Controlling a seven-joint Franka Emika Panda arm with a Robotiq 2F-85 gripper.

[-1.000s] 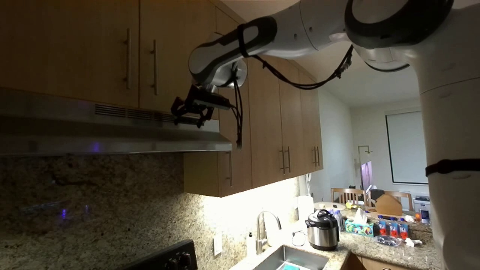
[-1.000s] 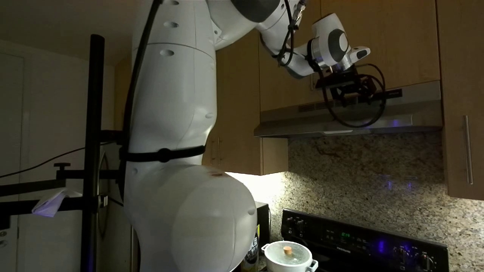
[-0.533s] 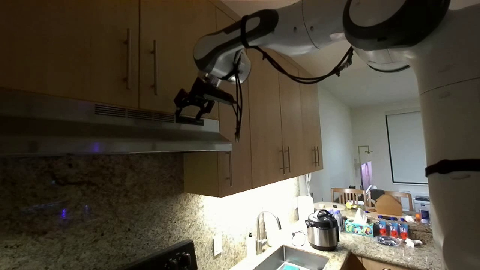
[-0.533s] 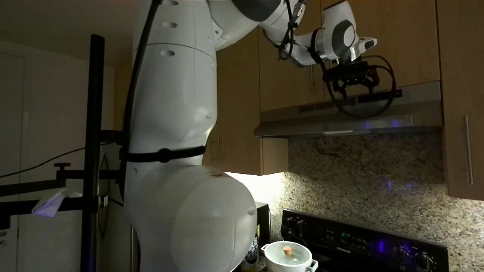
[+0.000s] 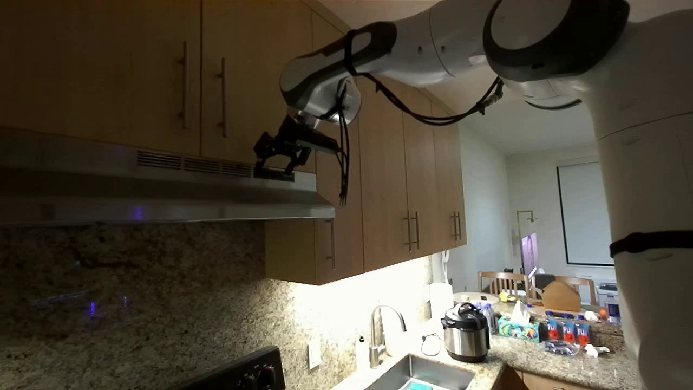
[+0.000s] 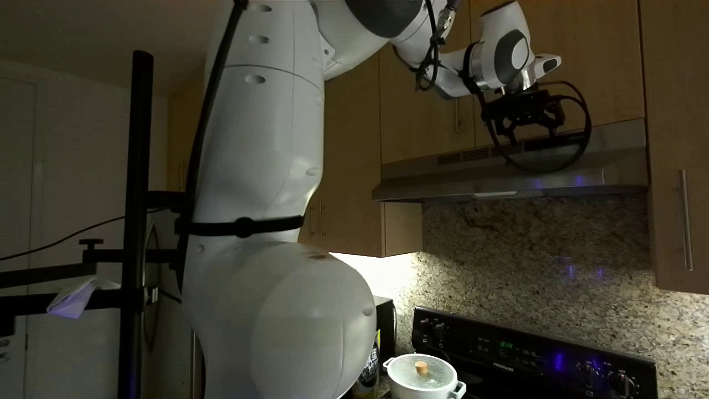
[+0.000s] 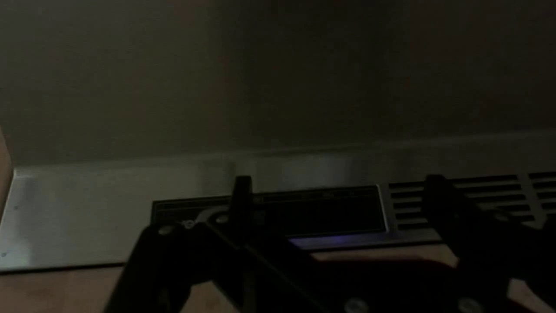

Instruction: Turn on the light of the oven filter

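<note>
The range hood [image 5: 162,201] is a stainless steel band under the wall cabinets, and it also shows in an exterior view [image 6: 454,185]. Its black control panel [image 7: 321,211] lies near one end, beside the vent slots [image 7: 491,204]. My gripper [image 7: 339,184] is open and empty. In the wrist view one fingertip is in front of the panel and the other in front of the slots. In both exterior views the gripper [image 5: 275,165] [image 6: 533,136] is at the panel's height; contact cannot be told. Part of the panel is hidden behind the finger. A pale strip [image 6: 496,194] shows under the hood.
Cabinet doors with bar handles [image 5: 224,97] are close behind the gripper. A looping cable [image 6: 584,130] hangs from the wrist. Below stands a stove with a black control board [image 6: 515,354] and a white lidded pot [image 6: 424,382]. The granite backsplash [image 6: 526,249] under the hood looks dark.
The gripper has risen from in front of the hood and shifted along it, to the right in an exterior view. Most of this came in the first half second. The fingers stay open.
</note>
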